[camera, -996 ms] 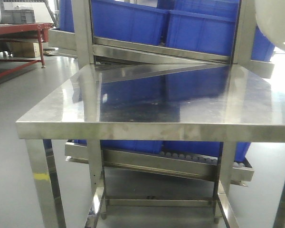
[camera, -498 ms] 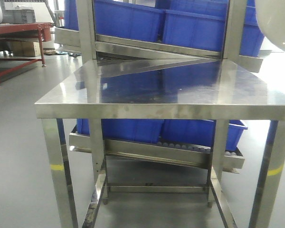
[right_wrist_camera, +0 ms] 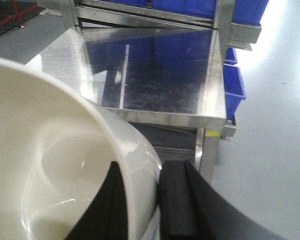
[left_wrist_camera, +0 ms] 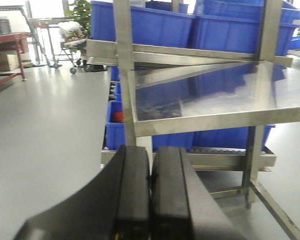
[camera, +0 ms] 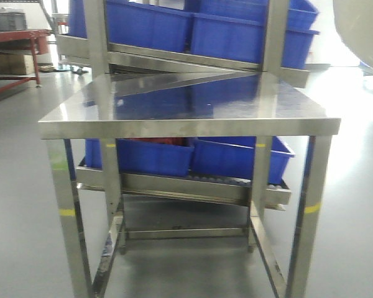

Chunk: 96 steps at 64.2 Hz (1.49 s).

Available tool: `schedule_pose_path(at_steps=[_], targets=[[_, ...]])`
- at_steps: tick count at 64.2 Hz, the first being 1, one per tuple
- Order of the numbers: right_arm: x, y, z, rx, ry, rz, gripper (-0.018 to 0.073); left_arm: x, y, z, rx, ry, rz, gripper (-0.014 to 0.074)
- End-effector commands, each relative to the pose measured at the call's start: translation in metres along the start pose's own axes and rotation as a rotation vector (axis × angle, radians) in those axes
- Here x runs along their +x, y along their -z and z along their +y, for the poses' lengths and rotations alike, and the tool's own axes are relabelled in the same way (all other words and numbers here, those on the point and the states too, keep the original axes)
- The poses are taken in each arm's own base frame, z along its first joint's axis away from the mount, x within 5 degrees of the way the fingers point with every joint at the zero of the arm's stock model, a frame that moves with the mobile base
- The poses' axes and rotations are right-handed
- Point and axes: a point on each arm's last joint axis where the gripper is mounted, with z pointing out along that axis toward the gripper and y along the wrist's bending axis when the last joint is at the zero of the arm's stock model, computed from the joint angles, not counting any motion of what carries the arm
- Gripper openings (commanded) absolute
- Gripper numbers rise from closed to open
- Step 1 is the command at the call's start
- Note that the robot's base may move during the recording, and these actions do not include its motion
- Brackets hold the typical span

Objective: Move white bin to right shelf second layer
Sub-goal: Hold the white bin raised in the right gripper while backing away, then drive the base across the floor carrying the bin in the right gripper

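Note:
The white bin [camera: 360,31] hangs at the top right of the front view, held up off every surface. In the right wrist view its cream wall [right_wrist_camera: 65,165] fills the left half, and my right gripper [right_wrist_camera: 145,167] is shut on that wall, one black finger inside and one outside. My left gripper [left_wrist_camera: 150,150] is shut with nothing in it, its pads pressed together, short of the steel table's left corner. Behind the table a steel rack carries blue crates on two levels; white rollers [camera: 236,180] show on the lower one. I cannot tell which level is the right shelf second layer.
A shiny steel table [camera: 193,127] stands straight ahead, its bare top showing in the wrist views [right_wrist_camera: 160,117]. Blue crates [camera: 149,25] fill the upper rack level and more [camera: 143,155] sit below. A red bench [camera: 18,37] stands far left on grey floor.
The table and rack now look smaller and farther off, with more of the table's legs in view; my view has drawn back from them. The white bin stays at the top right.

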Motion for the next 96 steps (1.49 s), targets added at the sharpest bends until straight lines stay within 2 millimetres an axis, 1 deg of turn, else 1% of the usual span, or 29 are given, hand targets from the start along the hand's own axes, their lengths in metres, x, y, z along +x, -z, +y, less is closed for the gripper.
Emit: schedule_pose_path(at_steps=[1, 96], targets=[[-0.0182, 0.0048, 0.0023, -0.02, 0.007, -0.129, 0.0057, 0.0041, -0.0002, 0.0002, -0.004, 0.009, -0.061, 0.0085], [-0.0182, 0.0048, 0.0023, -0.02, 0.007, -0.129, 0.0057, 0.0041, -0.0002, 0.0002, -0.004, 0.009, -0.061, 0.0085]])
